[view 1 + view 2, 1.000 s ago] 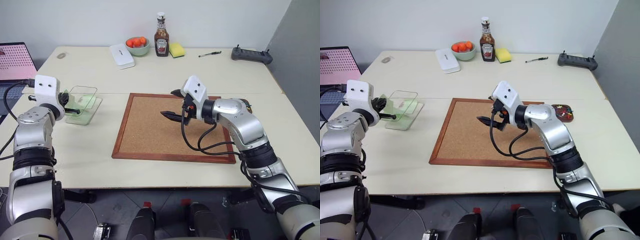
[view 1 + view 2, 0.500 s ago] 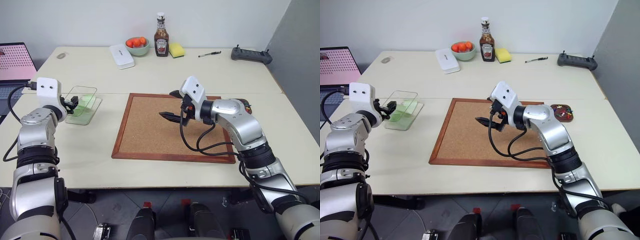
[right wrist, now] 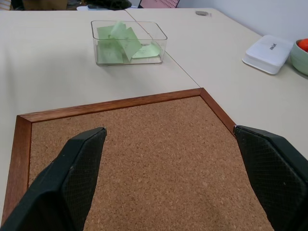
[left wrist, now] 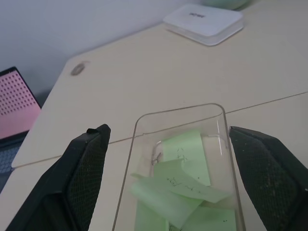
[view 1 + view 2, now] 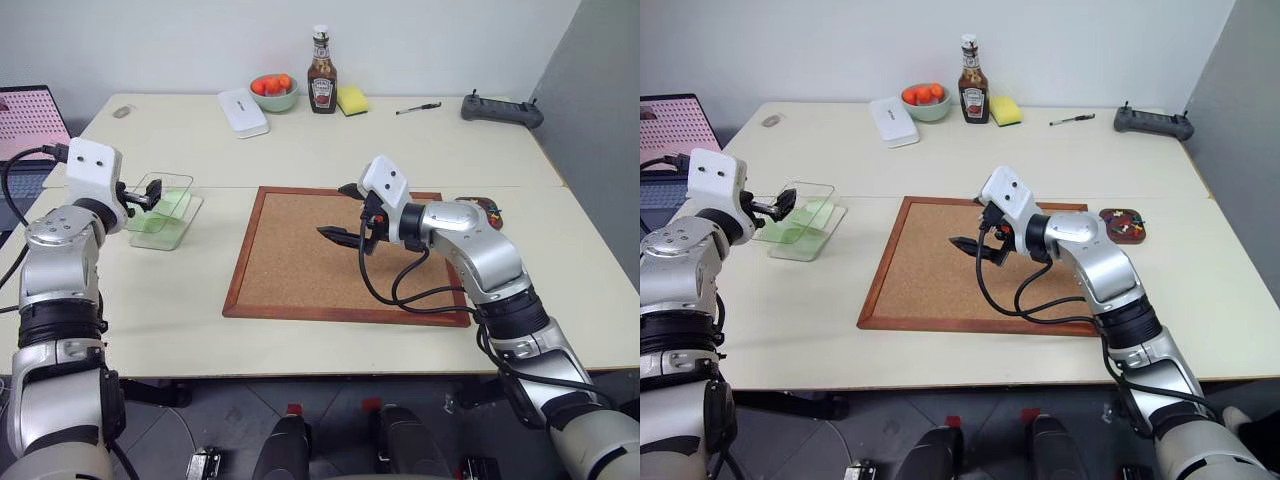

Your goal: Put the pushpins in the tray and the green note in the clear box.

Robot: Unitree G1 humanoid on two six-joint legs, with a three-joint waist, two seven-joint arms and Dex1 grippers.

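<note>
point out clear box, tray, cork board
clear box (image 3: 129, 42): right wrist view, on its near transparent wall.
tray (image 5: 1122, 226): right eye view, on the dish's rim area, right of the board.
cork board (image 5: 300, 255): left eye view, on bare cork surface.

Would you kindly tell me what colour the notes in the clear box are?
Pale mint green; the notes in the clear box show best in the left wrist view.

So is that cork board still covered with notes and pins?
No, the cork board is bare, and the green notes lie inside the clear box.
</note>
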